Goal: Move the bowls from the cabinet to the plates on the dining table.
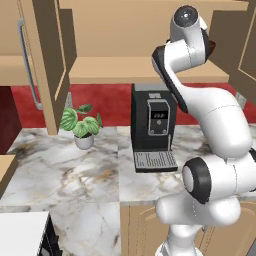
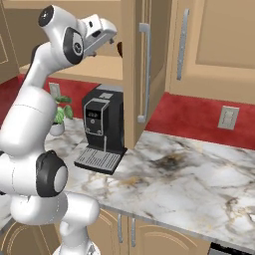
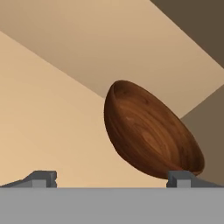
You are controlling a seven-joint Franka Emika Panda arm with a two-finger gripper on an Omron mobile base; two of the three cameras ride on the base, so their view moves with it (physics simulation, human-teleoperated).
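One reddish-brown bowl [image 3: 151, 131] was counted inside the open cabinet [image 1: 125, 30]. One black coffee machine [image 1: 152, 125] and one potted plant [image 1: 82, 125] were counted on the marble desk [image 1: 65, 170]. Two wall outlets were seen on the red wall, one at the left [image 2: 54, 90] and one at the right [image 2: 228, 117]. One end effector [image 2: 102, 31] was counted.

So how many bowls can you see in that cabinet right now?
1: a dark brown bowl on the cabinet shelf, just ahead of the open jaws in the hand view. A second bowl may be hidden behind the arm or doors.
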